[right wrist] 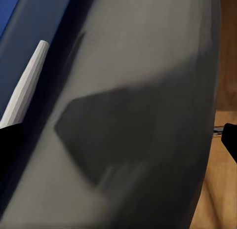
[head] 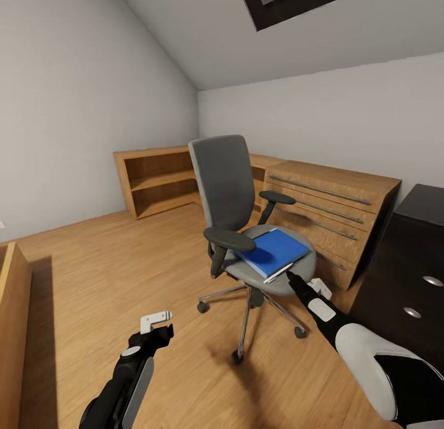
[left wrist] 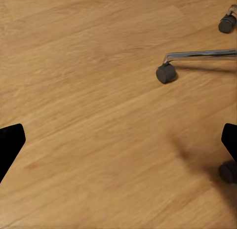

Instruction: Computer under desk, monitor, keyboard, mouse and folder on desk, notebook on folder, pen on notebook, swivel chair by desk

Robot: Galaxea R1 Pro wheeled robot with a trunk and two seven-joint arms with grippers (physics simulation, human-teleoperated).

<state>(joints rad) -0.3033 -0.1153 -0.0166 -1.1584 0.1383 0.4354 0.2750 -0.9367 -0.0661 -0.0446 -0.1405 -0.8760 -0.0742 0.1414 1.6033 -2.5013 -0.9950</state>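
Nearest, at 7 o'clock in the head view, the left gripper point(head: 157, 323) is hanging over bare wood floor point(head: 111, 262), jaws spread wide and holding nothing; its wrist view is showing floor planks and chrome legs with castors.

At 4 o'clock, the right gripper point(head: 306, 285) is reaching to the near edge of the swivel chair point(head: 237, 207) seat. Its wrist view is showing fingertips at opposite frame edges, so jaws are standing apart, gripping nothing, grey seat and folder point(right wrist: 29, 36) edge close ahead.

Centre: the folder point(head: 272, 252) is lying flat on the seat.

At 3 o'clock, the desk point(head: 413, 275) drawer unit is standing. Farther, light-wood cabinets point(head: 320, 207) are lining the wall.
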